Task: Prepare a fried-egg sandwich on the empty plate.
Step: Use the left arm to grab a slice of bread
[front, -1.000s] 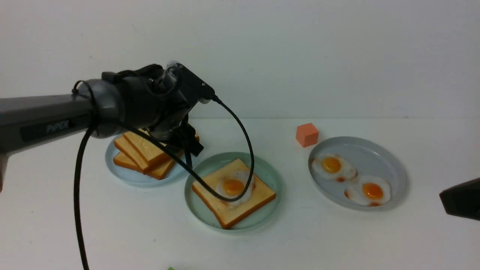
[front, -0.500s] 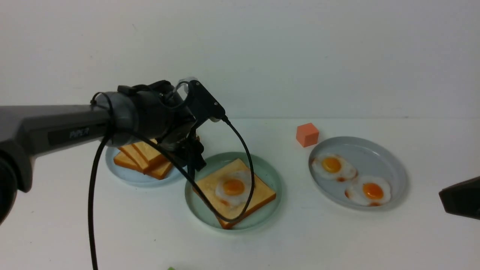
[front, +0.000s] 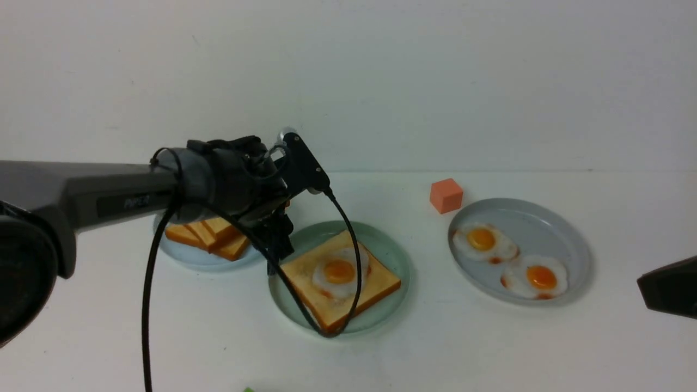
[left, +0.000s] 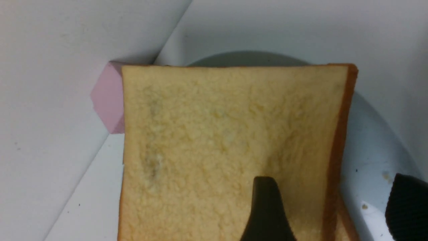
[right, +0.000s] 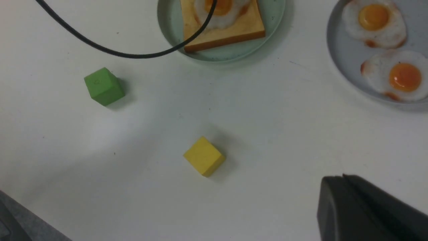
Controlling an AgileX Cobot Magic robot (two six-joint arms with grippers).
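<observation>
Left gripper (left: pixel 332 190) over toast stack (front: pixel 209 234) on pale blue plate (front: pixel 185 260): jaws apart, straddling top slice (left: pixel 217 140) at crust edge. Best play: pinch crust gently, lift level, since spongy crumb probably dents. Centre: mint-green plate (front: pixel 393 246) holds square toast (front: pixel 375 284) with glossy egg (front: pixel 338 270) on top. Right gripper (front: pixel 667 288) at frame edge, jaw state unclear.

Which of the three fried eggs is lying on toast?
The egg on the mint-green plate; the other two lie bare on the grey plate.
</observation>
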